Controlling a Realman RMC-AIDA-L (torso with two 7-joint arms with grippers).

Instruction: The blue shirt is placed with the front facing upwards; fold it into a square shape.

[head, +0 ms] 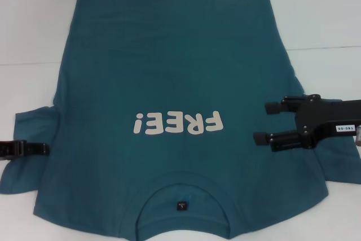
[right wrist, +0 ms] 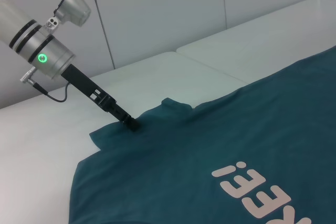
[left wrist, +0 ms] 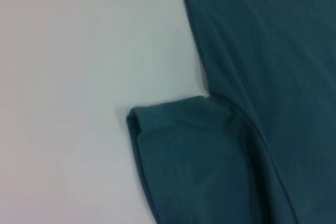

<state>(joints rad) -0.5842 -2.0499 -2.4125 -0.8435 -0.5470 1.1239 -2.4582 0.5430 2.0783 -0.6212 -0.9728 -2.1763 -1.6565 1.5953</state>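
The blue shirt (head: 169, 83) lies flat on the white table, front up, with the white "FREE!" lettering (head: 178, 122) on its chest and the collar (head: 181, 196) at the near edge. My left gripper (head: 35, 148) reaches in low from the left, its tip on the shirt's left sleeve (head: 31, 134). The right wrist view shows that same gripper (right wrist: 129, 123) touching the sleeve (right wrist: 152, 124). In the left wrist view the sleeve (left wrist: 194, 156) lies on the table. My right gripper (head: 262, 122) hangs open over the shirt's right side, holding nothing.
The white table (head: 34, 26) extends beyond the shirt on the left, right and far sides. A seam in the tabletop (head: 327, 46) runs across behind the right arm. A white wall (right wrist: 157, 9) stands behind the table.
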